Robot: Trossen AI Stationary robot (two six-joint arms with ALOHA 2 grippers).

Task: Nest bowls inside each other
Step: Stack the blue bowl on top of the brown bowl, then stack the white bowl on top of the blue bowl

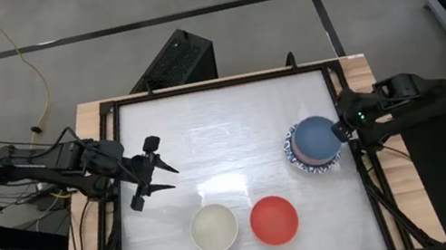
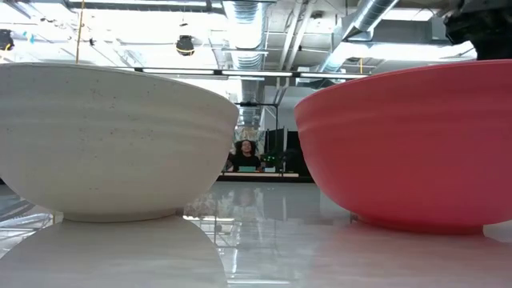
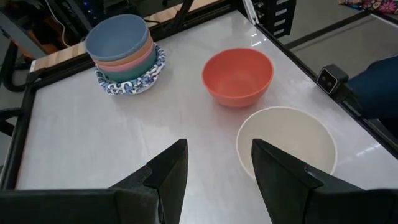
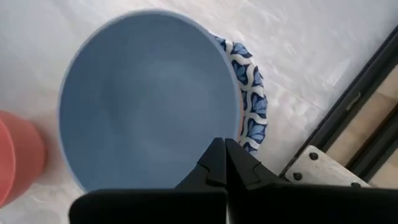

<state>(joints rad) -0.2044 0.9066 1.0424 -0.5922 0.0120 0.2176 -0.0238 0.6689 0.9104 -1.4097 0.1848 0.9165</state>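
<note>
The bowls look rigid and light, probably plastic or melamine, with smooth glossy walls that could slip. The best place to take hold is the thin rim, one finger inside and one outside; the round wall is too wide and too sloped for these fingers.

Two bowls lie apart from the stack: the cream bowl point(image 1: 214, 228) and the red bowl point(image 1: 274, 220), side by side, near each other but not touching. The stack point(image 1: 315, 146) has the blue bowl point(image 4: 146, 99) on top, with pink and orange rims showing under it in the left wrist view and a blue-patterned bowl point(image 4: 252, 99) at the bottom. Exactly how many bowls are in the stack I cannot tell.

The left gripper point(image 1: 150, 172) hovers above the bare table with its jaws parted and nothing between them. The cream bowl is just ahead of its fingertips, a little to one side; the red bowl is beyond that, and the stack well beyond, far across the table.

The right gripper point(image 4: 224, 163) is clenched shut — the two fingers meet with nothing between them. It reaches in from the table edge, fingertips just over the near rim of the blue bowl, not gripping it.

I judge the cream bowl should be taken next, at the rim nearest the left jaws — a shallow grip may let the slick wall slide.
</note>
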